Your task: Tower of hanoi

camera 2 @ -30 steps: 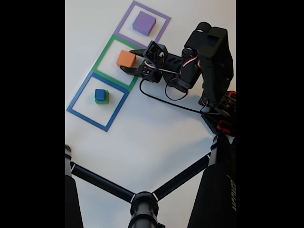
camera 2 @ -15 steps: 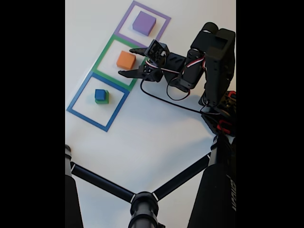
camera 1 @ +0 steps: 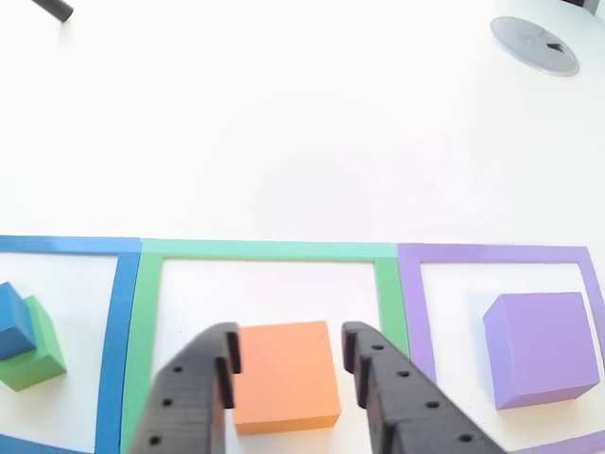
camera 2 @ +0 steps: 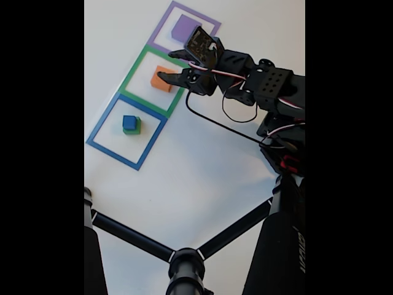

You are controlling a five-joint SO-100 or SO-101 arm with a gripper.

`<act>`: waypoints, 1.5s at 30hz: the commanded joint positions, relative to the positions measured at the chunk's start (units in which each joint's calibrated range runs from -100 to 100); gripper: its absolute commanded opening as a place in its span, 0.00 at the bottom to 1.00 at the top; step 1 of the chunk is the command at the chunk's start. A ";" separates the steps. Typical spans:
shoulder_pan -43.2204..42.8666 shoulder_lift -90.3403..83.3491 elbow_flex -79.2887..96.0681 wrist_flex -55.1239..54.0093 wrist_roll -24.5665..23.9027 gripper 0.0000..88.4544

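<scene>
Orange block lies flat inside the green tape square, between my open fingers, not gripped. Purple block sits flat in the purple tape square. Blue cube rests atop the green block, skewed, in the blue tape square.

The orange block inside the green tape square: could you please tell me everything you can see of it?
The matte orange square block is a flat, plain-faced slab with clean edges, foam-like in look. It lies flat on the white table, alone inside the green tape square outline, nothing stacked on it. The black two-finger hand is open with one finger on either side of it; whether the fingertips touch its sides cannot be told. In the fixed view the block is partly hidden by the hand.
</scene>
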State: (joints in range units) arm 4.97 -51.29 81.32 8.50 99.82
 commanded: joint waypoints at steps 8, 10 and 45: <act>-6.99 -12.78 -33.32 53.84 0.18 0.00; -8.71 -12.86 -39.23 60.65 0.18 0.00; -21.94 -13.67 -39.96 65.02 0.18 0.14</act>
State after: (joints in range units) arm -16.79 -66.48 34.84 82.43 99.82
